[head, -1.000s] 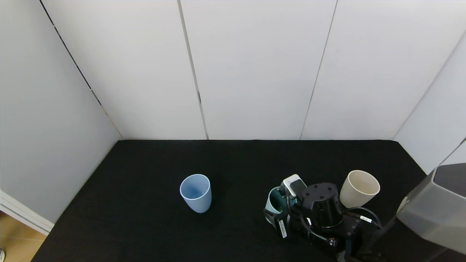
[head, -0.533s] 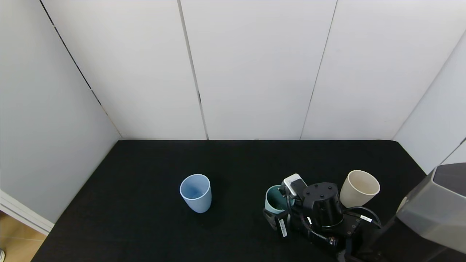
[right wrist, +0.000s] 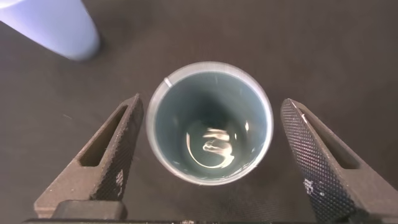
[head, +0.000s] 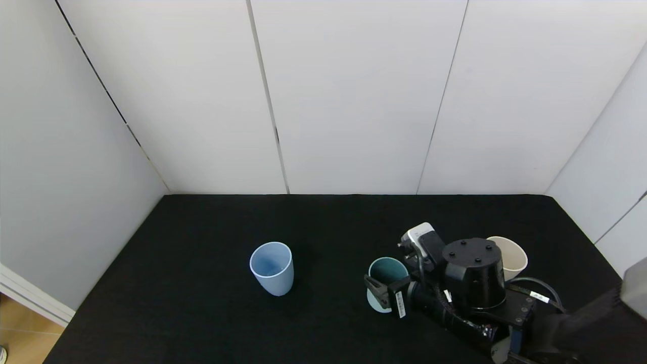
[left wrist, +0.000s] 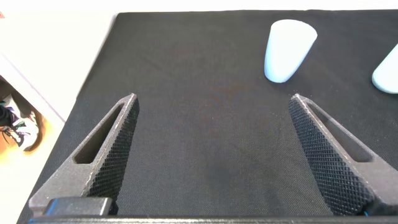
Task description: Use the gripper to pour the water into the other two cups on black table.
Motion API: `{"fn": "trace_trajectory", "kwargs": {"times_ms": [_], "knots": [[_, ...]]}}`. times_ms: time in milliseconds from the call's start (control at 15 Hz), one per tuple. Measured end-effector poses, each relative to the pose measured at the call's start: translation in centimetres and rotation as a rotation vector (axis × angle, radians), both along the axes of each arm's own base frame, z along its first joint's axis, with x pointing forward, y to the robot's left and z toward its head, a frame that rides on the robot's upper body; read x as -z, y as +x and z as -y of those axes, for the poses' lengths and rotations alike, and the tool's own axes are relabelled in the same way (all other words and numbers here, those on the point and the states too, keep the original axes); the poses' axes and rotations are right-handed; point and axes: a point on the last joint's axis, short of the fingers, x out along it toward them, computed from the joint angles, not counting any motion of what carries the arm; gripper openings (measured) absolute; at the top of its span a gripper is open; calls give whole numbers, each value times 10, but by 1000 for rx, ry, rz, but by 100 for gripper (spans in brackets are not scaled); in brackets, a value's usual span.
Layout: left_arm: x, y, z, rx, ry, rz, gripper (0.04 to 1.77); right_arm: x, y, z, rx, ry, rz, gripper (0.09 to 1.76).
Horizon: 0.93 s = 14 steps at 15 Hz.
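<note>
The light blue cup (head: 272, 268) stands upright left of centre on the black table (head: 202, 303). The cream-white cup (head: 514, 258) stands at the right, partly hidden behind my right wrist. My right gripper (head: 388, 283) is open, its jaws on either side of the pale teal cup (head: 385, 275), which stands upright. In the right wrist view the gripper (right wrist: 211, 101) straddles the teal cup (right wrist: 210, 124), which holds a little water, and the light blue cup (right wrist: 56, 25) is beyond it. My left gripper (left wrist: 214, 98) is open and empty over bare table.
White wall panels close the table at the back and both sides. The left wrist view shows the light blue cup (left wrist: 287, 50) and the edge of another pale cup (left wrist: 388, 71). The table's left edge (left wrist: 93, 81) drops to the floor.
The teal cup went from tilted in the right gripper to upright on the table. The right jaws opened off it, and the wrist rose, covering more of the cream cup.
</note>
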Motion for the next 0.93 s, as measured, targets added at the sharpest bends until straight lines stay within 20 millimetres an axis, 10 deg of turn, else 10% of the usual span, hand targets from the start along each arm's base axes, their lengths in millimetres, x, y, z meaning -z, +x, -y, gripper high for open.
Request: {"fn": "trace_trajectory", "kwargs": {"times_ms": [533,933], "knots": [[0,0,0,0,0,0,172,-77,-37,28,-4,77,97,167],[0,0,0,0,0,0,172,-142,-88,88,49,104,176,169]]}}
